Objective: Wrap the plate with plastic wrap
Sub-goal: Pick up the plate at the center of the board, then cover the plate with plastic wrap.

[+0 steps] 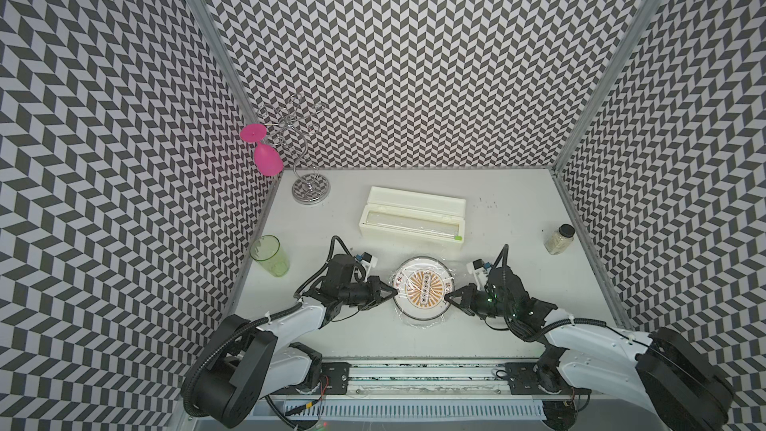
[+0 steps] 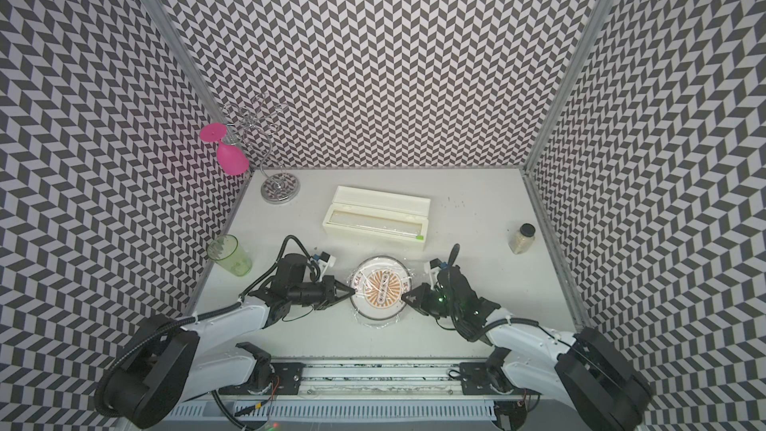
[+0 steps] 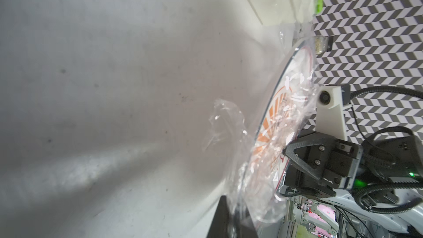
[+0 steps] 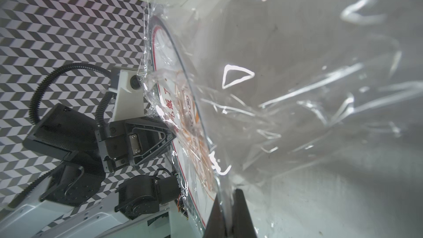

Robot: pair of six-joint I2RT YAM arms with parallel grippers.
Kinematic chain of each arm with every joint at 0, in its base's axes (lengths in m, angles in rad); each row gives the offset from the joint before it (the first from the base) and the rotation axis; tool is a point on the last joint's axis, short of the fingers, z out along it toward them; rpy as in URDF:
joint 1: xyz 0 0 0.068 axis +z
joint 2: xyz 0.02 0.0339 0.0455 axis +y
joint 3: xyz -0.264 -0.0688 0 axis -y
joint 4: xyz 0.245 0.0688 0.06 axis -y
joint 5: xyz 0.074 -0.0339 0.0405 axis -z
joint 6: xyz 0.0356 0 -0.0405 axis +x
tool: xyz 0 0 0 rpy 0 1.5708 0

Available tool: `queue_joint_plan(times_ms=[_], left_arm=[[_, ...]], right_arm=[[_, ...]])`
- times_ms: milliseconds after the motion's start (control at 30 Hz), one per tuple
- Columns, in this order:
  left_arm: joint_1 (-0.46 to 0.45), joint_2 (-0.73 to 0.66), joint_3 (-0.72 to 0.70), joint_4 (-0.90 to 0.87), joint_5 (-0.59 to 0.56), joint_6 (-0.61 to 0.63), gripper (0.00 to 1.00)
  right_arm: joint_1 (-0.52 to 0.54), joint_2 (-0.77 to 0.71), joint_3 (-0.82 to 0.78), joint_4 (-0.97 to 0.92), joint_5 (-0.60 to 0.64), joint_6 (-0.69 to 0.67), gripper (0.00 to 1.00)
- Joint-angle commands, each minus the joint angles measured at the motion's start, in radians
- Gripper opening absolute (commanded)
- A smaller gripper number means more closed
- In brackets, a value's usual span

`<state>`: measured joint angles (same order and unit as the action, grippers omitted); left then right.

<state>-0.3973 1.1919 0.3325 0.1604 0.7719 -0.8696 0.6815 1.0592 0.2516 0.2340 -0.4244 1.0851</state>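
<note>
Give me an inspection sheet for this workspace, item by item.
Surface: white table, scuffed, with faint specks.
Job's things: plate mid-table; plastic wrap draped over it, crinkled and loose at the edges.
Clutter: dispenser box, green cup, jar, wire rack with a pink glass hanging from it.
Grippers: left gripper and right gripper at opposite sides of the plate's rim, jaws closed.
Cables: black hoses loop over both wrists.
Surroundings: chevron-patterned walls on three sides.

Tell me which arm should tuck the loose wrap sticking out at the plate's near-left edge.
Probably left. The left end effector sits at the plate's left rim, just beside that loose plastic wrap; the right end effector is across the plate at the opposite rim.
</note>
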Motion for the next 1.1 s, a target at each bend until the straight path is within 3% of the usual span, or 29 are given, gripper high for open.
queue_joint_plan(times_ms=[0,267,533,833,933,1067], left_arm=[[0.051,-0.043,0.077,-0.09,0.044,0.024,0.22],[0.13,-0.151,0.179,-0.297,0.026,0.104,0.59],[-0.022,-0.218,0.175,-0.227,-0.071,0.005,0.66],[-0.068,-0.126,0.179,-0.069,-0.096,0.002,0.51],[-0.069,-0.115,0.174,-0.026,-0.092,-0.001,0.41],[-0.067,-0.111,0.175,-0.004,-0.086,-0.004,0.21]], right_arm=[[-0.03,-0.048,0.038,0.04,-0.031,0.027,0.0],[-0.073,-0.035,0.154,-0.029,-0.037,0.068,0.0],[-0.066,-0.013,0.217,-0.053,0.001,0.148,0.0],[-0.018,-0.014,0.221,0.011,-0.027,0.254,0.0],[-0.011,-0.02,0.206,0.045,-0.032,0.292,0.0],[-0.008,-0.016,0.196,0.083,-0.043,0.312,0.0]])
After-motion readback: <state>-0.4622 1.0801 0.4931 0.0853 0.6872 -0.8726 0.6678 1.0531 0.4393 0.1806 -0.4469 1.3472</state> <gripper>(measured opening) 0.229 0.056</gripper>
